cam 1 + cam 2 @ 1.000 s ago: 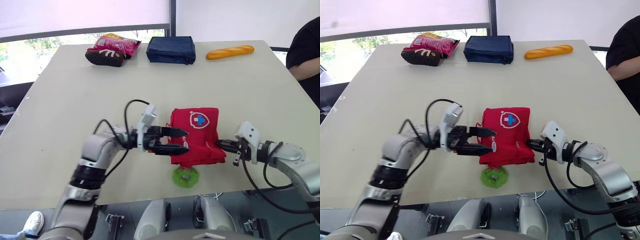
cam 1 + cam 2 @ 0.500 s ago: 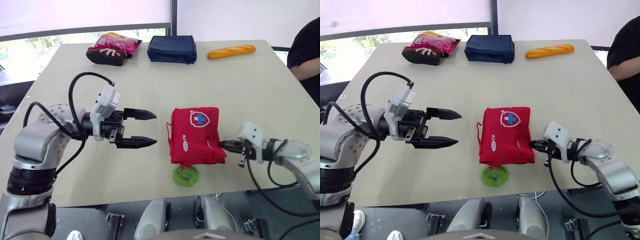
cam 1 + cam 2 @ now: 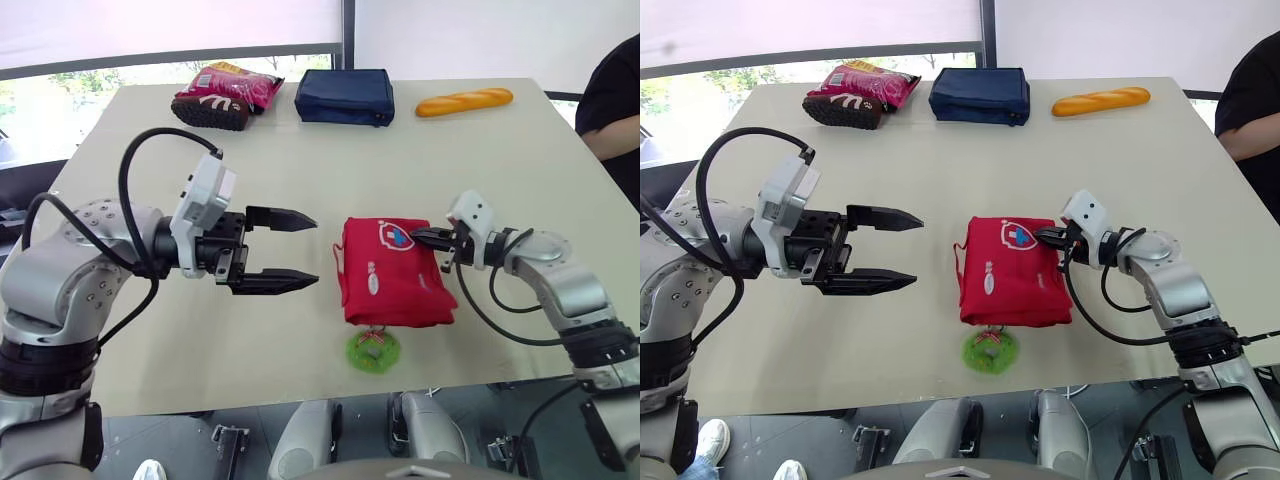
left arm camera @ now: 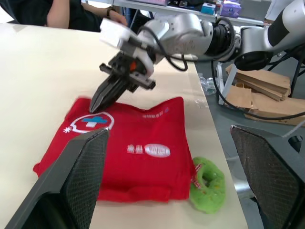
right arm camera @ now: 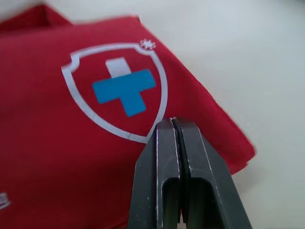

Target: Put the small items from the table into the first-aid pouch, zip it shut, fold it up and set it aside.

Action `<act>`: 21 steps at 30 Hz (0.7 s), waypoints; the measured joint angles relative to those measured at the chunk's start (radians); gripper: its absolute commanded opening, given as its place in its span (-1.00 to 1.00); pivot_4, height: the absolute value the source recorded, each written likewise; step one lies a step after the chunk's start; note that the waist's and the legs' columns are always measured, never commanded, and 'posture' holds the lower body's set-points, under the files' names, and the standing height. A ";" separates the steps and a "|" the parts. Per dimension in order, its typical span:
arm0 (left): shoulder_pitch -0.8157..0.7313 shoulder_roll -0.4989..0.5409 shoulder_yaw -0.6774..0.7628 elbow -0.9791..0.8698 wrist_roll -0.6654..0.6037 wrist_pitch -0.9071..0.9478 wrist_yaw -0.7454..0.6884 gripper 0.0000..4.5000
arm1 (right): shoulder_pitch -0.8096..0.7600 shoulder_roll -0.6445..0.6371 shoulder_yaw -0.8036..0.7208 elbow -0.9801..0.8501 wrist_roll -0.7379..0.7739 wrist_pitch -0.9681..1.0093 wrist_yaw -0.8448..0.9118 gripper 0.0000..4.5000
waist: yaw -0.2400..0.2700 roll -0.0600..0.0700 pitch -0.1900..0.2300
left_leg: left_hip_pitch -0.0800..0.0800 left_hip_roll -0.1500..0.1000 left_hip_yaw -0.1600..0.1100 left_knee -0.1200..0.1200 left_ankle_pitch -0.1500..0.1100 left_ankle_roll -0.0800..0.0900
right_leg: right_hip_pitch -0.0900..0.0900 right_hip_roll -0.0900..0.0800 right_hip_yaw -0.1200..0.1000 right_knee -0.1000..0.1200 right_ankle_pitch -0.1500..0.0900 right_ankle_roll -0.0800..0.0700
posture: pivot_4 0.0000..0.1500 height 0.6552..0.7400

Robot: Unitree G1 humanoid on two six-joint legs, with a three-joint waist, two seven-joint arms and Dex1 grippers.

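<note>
Pale worktop (image 3: 480, 160) under window. Near front edge, red pouch (image 3: 385, 285) lying flat, green ring (image 3: 371, 351) touching its near side. Left fingers (image 3: 280, 218) spread wide, empty, beside pouch. Right fingers (image 5: 167, 162) pressed together, gripping nothing, tips over cross badge (image 5: 121, 90).

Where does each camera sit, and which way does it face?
Left eye view: on the head, looking down over the table; both arms, left hand open, right hand shut at the red pouch.
Right eye view: same scene from beside it.
Left wrist view: faces the pouch, green ring and right hand between its own fingers.
Right wrist view: looks along its shut fingers at the pouch's cross.
All four share the pouch.
</note>
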 measured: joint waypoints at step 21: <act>0.025 0.102 0.064 -0.013 -0.013 -0.009 -0.027 1.00 | 0.127 0.016 -0.195 -0.164 0.361 0.583 -0.045 0.97 | -0.003 0.001 0.001 | 0.001 0.003 0.001 0.000 -0.001 0.002 | 0.000 0.003 0.000 0.001 0.000 0.000 | 1.00 0.99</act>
